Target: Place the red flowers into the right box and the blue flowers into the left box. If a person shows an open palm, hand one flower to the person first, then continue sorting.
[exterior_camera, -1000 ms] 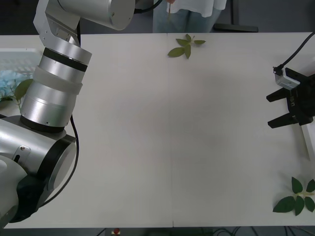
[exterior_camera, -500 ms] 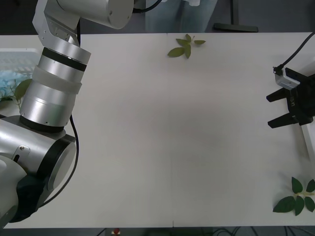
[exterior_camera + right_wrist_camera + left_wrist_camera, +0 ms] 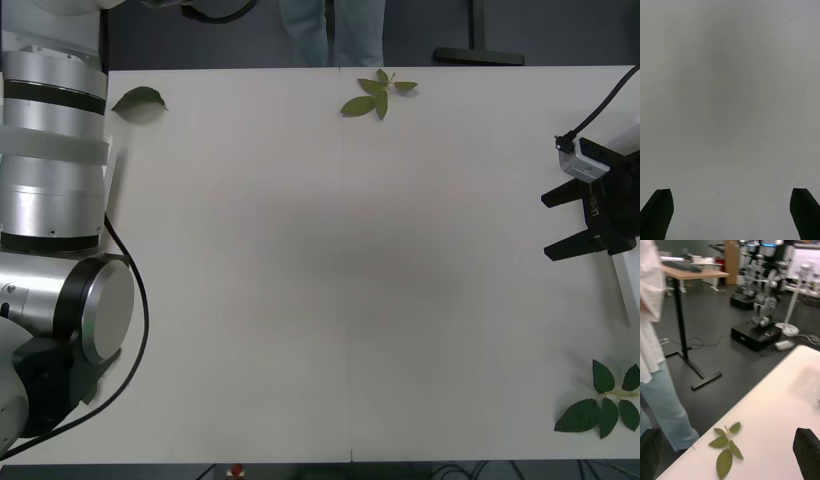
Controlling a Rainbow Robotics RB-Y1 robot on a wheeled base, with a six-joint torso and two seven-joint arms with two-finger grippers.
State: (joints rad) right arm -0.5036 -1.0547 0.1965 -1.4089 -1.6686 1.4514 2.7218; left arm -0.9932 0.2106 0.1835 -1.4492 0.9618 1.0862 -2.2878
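Observation:
My right gripper (image 3: pixel 556 222) hovers at the table's right edge, its black fingers spread open and empty; in the right wrist view the right gripper (image 3: pixel 730 204) has only bare tabletop in front of it. A thin strip of the right box (image 3: pixel 625 288) shows just behind it. My left arm (image 3: pixel 55 150) stands along the left edge. The left gripper (image 3: pixel 729 444) is open and empty and points past the table's far edge towards the person (image 3: pixel 657 363). The red flowers, the blue flowers and the left box are out of view.
Loose leaf sprigs (image 3: pixel 138 98) lie at the far middle (image 3: pixel 378 95), near the left arm and at the front right corner (image 3: pixel 603 400). The person's legs (image 3: pixel 332 30) stand beyond the far edge. The white table (image 3: pixel 340 280) spreads wide between the arms.
My left arm has swung left and upright, now covering the tray and blue flower seen at the left edge and uncovering a single leaf. The right gripper has not moved.

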